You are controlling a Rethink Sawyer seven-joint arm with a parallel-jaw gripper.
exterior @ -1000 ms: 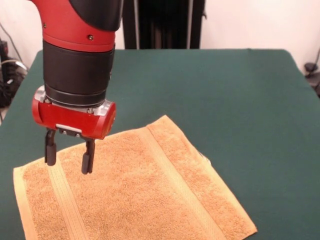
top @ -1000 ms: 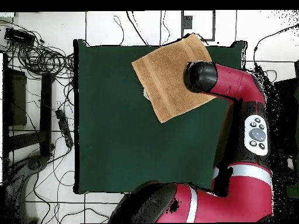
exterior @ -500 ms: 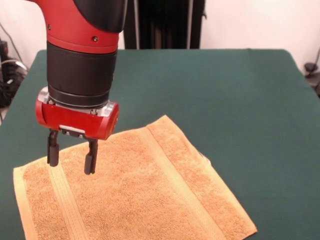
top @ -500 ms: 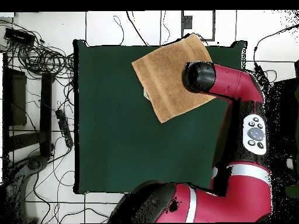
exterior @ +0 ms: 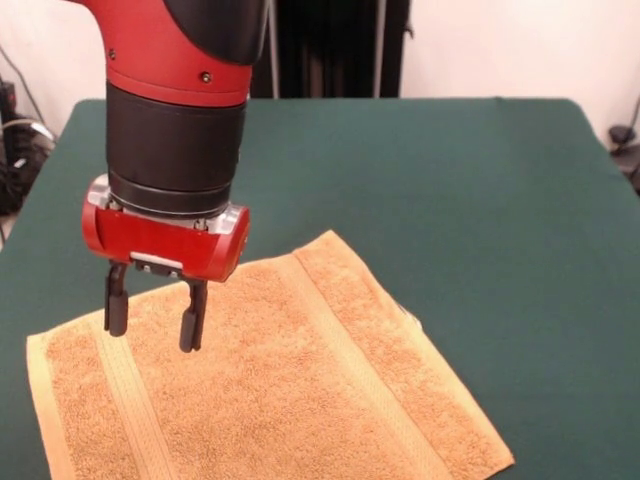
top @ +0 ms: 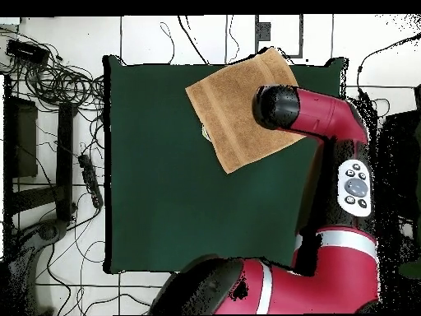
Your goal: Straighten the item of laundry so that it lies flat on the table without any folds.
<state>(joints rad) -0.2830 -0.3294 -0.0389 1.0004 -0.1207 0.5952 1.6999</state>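
The item of laundry, an orange-tan towel [exterior: 270, 385] [top: 233, 107], lies spread flat on the dark green table [exterior: 460, 190] [top: 164, 189] with paler band stripes near its ends. A small white tag [exterior: 414, 319] shows at its right edge. My gripper [exterior: 154, 323] hangs open just above the towel's left part, with nothing between its fingers. In the overhead view the arm's wrist [top: 278, 107] covers the gripper and part of the towel.
The towel sits at the table's near left corner in the front view, close to the edges. A wide stretch of green table top runs to the right and behind. Cables [top: 57, 78] and equipment lie on the floor beside the table.
My gripper has shifted slightly to the right over the towel, staying open. The towel has not moved.
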